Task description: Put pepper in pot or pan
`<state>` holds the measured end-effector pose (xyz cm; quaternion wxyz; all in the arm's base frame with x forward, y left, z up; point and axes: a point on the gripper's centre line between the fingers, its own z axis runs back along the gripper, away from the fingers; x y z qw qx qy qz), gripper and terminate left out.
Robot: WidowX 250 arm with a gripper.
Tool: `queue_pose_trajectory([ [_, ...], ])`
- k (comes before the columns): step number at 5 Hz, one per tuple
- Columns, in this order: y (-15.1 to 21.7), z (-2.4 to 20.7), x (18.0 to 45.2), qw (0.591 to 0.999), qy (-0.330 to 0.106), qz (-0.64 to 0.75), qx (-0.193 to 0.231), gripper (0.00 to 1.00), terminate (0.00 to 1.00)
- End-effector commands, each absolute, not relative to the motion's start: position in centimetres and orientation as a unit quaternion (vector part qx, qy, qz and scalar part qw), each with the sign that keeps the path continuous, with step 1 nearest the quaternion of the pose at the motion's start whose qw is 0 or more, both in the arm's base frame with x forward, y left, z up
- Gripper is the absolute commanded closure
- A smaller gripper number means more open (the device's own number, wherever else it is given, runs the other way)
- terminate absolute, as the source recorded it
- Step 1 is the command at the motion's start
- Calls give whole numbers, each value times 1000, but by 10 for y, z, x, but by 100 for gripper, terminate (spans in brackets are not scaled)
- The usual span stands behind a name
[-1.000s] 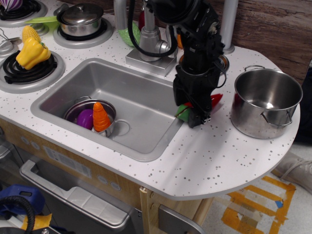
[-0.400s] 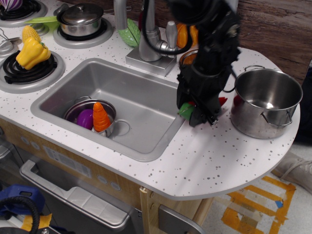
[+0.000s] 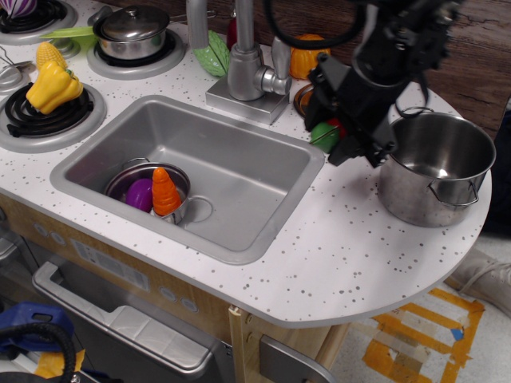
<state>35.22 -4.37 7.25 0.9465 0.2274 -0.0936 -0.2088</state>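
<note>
My gripper is shut on the pepper, a small red toy chili with a green stem end. Only the green end and a bit of red show between the black fingers. I hold it in the air above the counter, just left of the large shiny steel pot with wire loop handles. The pot stands at the counter's right end and looks empty inside.
A sink holds a small pot with a purple inside, an orange carrot and a purple vegetable. A faucet stands behind the sink. A lidded pot, yellow bell pepper and corn sit on burners at left.
The gripper has lifted the pepper off the counter and carried it up and to the right, closer to the large pot's rim. The arm has swung right.
</note>
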Motion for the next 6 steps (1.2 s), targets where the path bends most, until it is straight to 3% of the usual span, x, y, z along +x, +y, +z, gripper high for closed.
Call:
queue_pose_trajectory([
  [1, -69, 113, 364, 934, -186, -207, 223, 100, 0],
  [2, -83, 123, 365, 927, -207, -236, 204, 100, 0],
  [3, -87, 127, 368, 924, -212, -277, 159, 100, 0],
  [6, -102, 127, 386, 905, -251, -326, 105, 100, 0],
])
